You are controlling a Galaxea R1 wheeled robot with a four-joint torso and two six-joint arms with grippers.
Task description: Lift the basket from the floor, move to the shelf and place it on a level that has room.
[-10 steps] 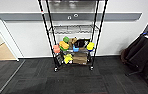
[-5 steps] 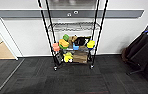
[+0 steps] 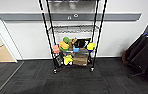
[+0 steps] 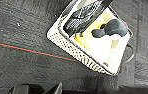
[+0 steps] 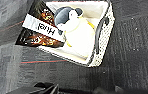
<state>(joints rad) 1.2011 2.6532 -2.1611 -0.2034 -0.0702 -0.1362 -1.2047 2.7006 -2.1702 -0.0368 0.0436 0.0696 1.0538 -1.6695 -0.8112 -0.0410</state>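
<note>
The tall black-post wire shelf (image 3: pixel 72 37) sits no larger than a second ago: the robot has not closed in. The beige woven basket (image 5: pixel 103 37) rests on the dark grey carpet floor (image 5: pixel 130 62); both jaws are open.

Little of the robot is showing from where I stand: the left wrist hardware (image 4: pixel 35 89) is appearing as matte black, angular pieces with a pointed notch between them, sitting along one edge of the left wrist view. The right wrist hardware (image 5: pixel 38 89) is looking much the same, black and flat-faced, with no markings, cables or screws I can make out.
</note>
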